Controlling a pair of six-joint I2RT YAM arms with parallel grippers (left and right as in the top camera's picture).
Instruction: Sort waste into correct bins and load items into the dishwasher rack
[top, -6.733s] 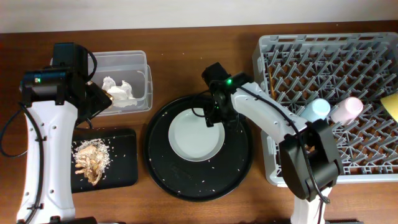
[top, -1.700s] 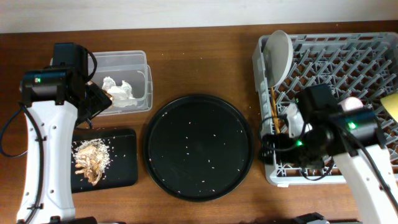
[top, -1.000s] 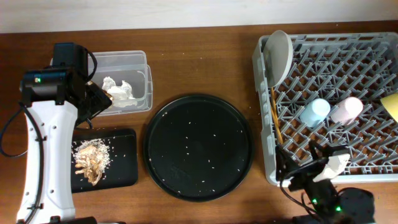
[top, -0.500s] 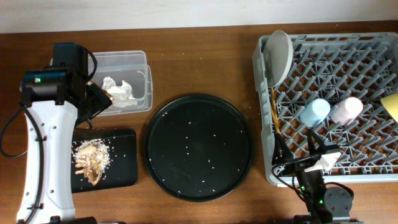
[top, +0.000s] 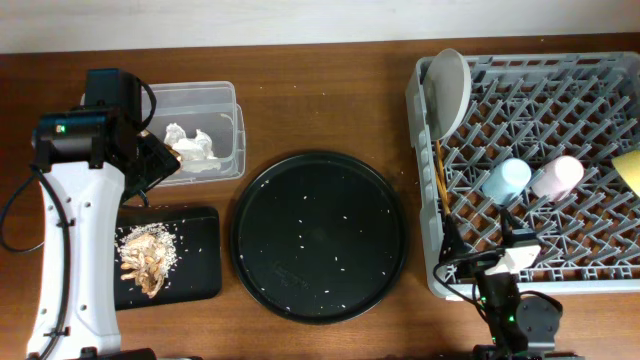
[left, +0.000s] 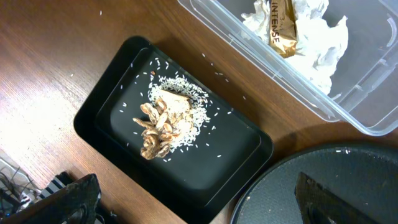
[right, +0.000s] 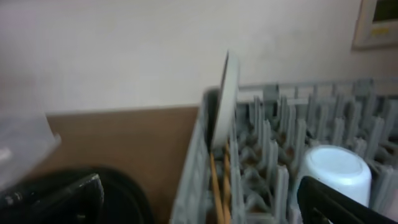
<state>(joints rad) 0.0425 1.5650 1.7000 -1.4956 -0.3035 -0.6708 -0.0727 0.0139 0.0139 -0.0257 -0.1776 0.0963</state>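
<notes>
At the upper right of the overhead view, the dishwasher rack (top: 520, 62) is sitting on the counter (top: 330, 100). The pale grey bowl (top: 449, 88) is standing on edge in its upper left corner, and the chopsticks (top: 441, 185) are lying just below that bowl along the rack's left side. The light blue cup (top: 506, 180) and the pink cup (top: 557, 176) are resting side by side mid-rack, and the yellow bowl (top: 629, 170) is showing at the frame's right edge. At centre frame the round black tray (top: 320, 235) is carrying scattered rice grains. At upper left the clear tub (top: 190, 88) is holding the white tissue (top: 195, 148) and a brown wrapper scrap (left: 281, 25). Just below it, the black rectangular tray (top: 195, 270) is holding the food scraps (top: 147, 258). The left end effector (left: 193, 193) is hovering over these two bins, fingers spread wide and gripping nothing. The right end effector (right: 199, 199) is sitting at lower right, by the rack's lower left corner, its fingers likewise spread apart and empty
</notes>
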